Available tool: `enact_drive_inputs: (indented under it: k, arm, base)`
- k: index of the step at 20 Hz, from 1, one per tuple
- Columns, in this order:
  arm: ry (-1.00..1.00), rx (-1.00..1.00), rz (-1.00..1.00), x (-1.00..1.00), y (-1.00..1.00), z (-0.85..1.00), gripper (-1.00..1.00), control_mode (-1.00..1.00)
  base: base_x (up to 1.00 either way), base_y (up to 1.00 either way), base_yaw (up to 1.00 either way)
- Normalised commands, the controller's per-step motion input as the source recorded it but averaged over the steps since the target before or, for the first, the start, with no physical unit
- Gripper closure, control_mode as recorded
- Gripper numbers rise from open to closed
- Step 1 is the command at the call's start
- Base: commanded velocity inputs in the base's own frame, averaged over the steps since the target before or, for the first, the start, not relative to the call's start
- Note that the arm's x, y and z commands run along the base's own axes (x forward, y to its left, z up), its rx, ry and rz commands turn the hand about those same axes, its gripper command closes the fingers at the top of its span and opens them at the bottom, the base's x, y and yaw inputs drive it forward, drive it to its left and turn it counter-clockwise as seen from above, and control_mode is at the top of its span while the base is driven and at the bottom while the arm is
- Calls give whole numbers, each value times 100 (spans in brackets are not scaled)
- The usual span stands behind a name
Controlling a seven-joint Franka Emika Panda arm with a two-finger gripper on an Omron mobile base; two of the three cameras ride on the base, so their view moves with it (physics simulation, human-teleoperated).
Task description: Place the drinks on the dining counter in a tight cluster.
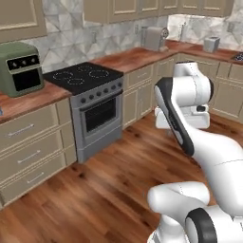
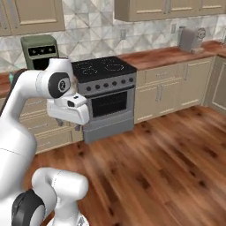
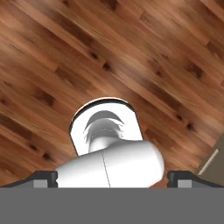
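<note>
White arm (image 1: 199, 142) folded above wood floor (image 1: 95, 199), tool (image 3: 112, 177) pointing down, empty, fingers wide apart, stove (image 1: 90, 102) beyond

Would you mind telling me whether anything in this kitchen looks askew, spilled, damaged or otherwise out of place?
Nothing stands out. The stove sits square between the beige cabinets, the green toaster oven rests upright on the wood counter, and the wooden floor shows no spill or debris. The gripper hangs open over bare floorboards, holding nothing.
</note>
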Motion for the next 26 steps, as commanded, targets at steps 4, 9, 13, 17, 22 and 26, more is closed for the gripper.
enact_drive_inputs:
  k: [4,9,13,17,22,26]
  arm:
    - [0,0,0,0,0,0,-100,100]
    - [0,0,0,0,0,0,-100,100]
    - [0,0,0,0,0,0,-100,100]
    - [0,0,0,0,0,0,-100,100]
    - [0,0,0,0,0,0,-100,100]
    - [0,0,0,0,0,0,-100,100]
  base:
    - [100,0,52]
    - [100,0,73]
    - [100,0,76]
    - [100,0,64]
    - [100,0,19]
    - [89,0,0]
